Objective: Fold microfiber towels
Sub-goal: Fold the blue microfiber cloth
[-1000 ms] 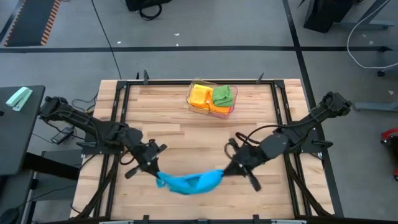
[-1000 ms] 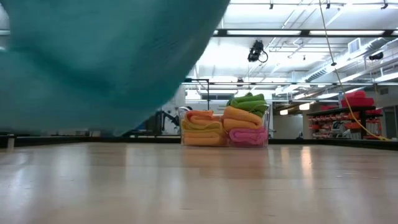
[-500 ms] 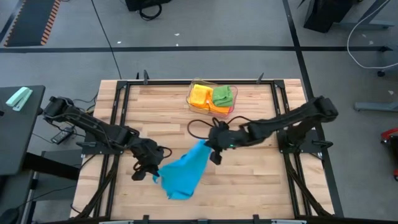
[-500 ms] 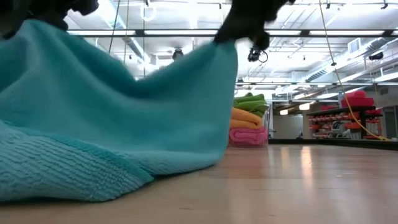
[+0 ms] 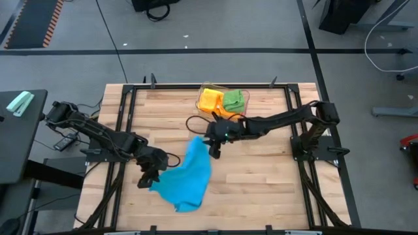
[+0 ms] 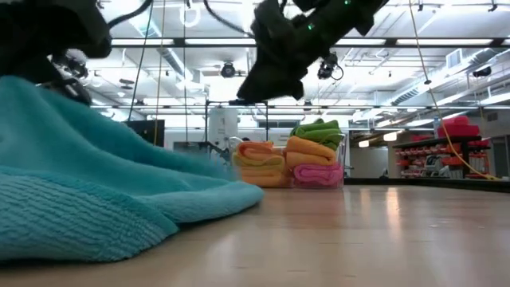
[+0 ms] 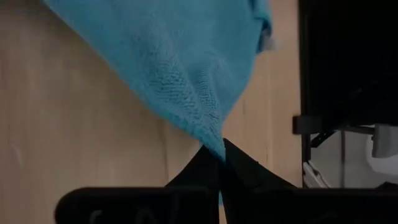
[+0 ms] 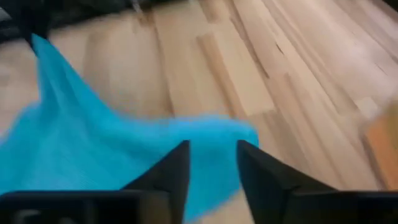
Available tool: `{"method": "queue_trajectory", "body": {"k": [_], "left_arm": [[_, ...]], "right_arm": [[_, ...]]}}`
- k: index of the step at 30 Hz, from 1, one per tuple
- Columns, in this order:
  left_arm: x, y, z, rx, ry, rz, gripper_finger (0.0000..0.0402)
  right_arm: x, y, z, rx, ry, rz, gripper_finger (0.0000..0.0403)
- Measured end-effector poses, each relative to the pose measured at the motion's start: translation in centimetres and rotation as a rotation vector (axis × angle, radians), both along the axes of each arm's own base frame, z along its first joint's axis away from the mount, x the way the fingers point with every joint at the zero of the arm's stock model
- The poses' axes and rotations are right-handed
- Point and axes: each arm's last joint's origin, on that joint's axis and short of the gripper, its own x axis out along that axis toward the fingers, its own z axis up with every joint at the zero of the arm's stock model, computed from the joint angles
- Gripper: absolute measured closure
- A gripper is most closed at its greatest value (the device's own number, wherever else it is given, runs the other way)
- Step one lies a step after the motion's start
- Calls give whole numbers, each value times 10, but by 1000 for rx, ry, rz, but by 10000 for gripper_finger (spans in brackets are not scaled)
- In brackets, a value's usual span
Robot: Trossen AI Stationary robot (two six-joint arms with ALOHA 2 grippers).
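No brand, label or readable writing shows on any of the things in these views.

The blue towel (image 5: 185, 177) lies spread on the wooden table (image 5: 261, 176), in the front part, a little to the left of the middle. One corner of it is clamped in the left gripper (image 5: 149, 177), whose fingers are pressed together on the cloth; in the left wrist view the towel (image 7: 180, 68) narrows to a point that goes in between the two dark fingers (image 7: 245, 168). From this corner the cloth runs away from the left gripper toward the middle of the table.

The right gripper (image 5: 214, 145) is just beside the far corner of the blue towel, near the middle of the table. Its fingers stand apart, with a gap between them, and nothing is held in them. In the right wrist view the towel (image 8: 93, 155) lies on the table beyond the two fingers (image 8: 168, 174). In the low view this gripper (image 6: 275, 68) is above the table surface, and the towel (image 6: 103, 199) lies low in front.

At the far edge of the table stands a clear tray (image 5: 222, 104) with folded towels in it: orange, yellow, green and pink ones (image 6: 315, 151). It is well apart from the blue towel.
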Motion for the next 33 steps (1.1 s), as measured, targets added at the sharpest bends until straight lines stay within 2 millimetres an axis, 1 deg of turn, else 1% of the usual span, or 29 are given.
{"method": "queue_trajectory", "body": {"k": [2, 4, 7, 9, 13, 15, 17, 21, 27, 30, 33], "left_arm": [[-2, 1, -1, -3, 44, 31, 392], [-5, 0, -3, -6, 95, 66, 384], [-6, -4, -2, -11, 93, 54, 376], [-4, -7, -1, -24, 58, 36, 380], [-2, -10, 1, -40, 21, 24, 393], [-3, -10, 1, -36, 30, 24, 394], [-4, -9, 0, -22, 38, 33, 387], [-5, -8, -1, 16, 38, 56, 336], [-6, -9, -2, 43, 28, 30, 248], [-7, -8, 0, 46, 16, 20, 220], [-9, -7, 1, 50, 19, 20, 206]], "right_arm": [[-4, -7, 1, 16, 39, -2, 229], [-14, -13, 8, 32, 96, -3, 203], [-23, -10, 21, 58, 83, 64, 182], [-23, -1, 21, 68, 82, 142, 179], [-20, 25, 19, 49, 54, 262, 183], [-18, 38, 14, 44, 61, 303, 186], [-15, 51, 12, 49, 28, 330, 188], [-9, 75, 8, 75, -32, 373, 190], [-4, 99, -1, 95, -78, 377, 190], [-1, 109, -9, 92, -94, 371, 190], [5, 118, -20, 113, -117, 375, 190]]}}
